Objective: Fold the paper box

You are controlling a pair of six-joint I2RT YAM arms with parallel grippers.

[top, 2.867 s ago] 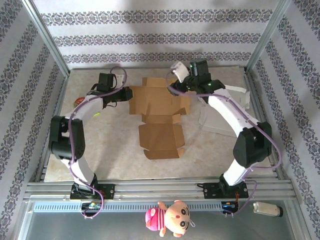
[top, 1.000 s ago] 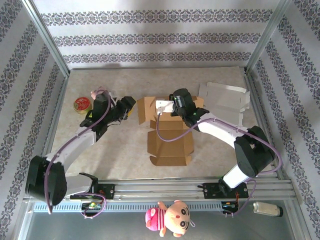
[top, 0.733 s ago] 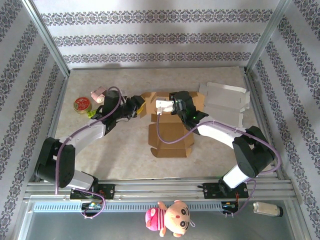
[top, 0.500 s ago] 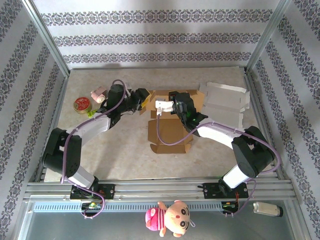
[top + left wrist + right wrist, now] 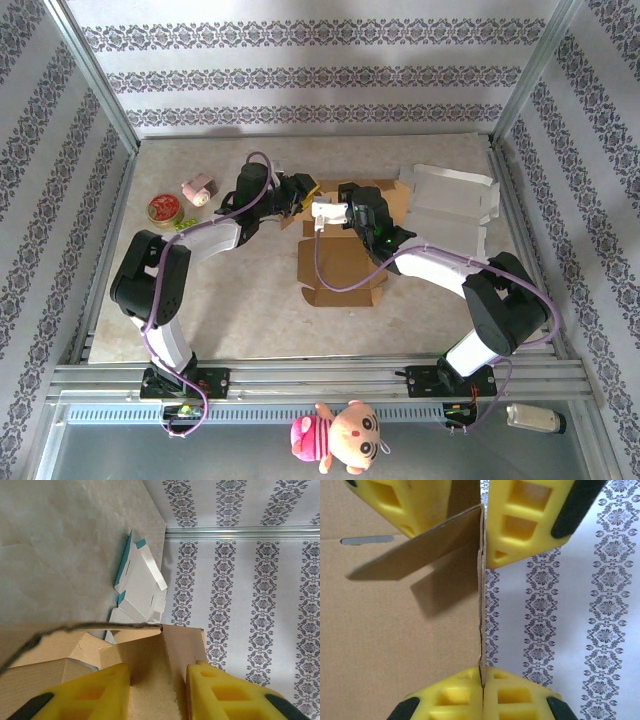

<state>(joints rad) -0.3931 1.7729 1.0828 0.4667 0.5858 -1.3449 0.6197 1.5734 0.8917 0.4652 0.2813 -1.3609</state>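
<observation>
right tool [image 5: 481, 676] tight on paper box [image 5: 390, 625] flap

table [image 5: 200, 310] | paper box [image 5: 340, 270] centre | white cartons [image 5: 450, 205] right | tin [image 5: 163, 210], pink roll [image 5: 198, 188] left

Brown paper box [image 5: 340, 265] unfolded, far flap upright.
</observation>
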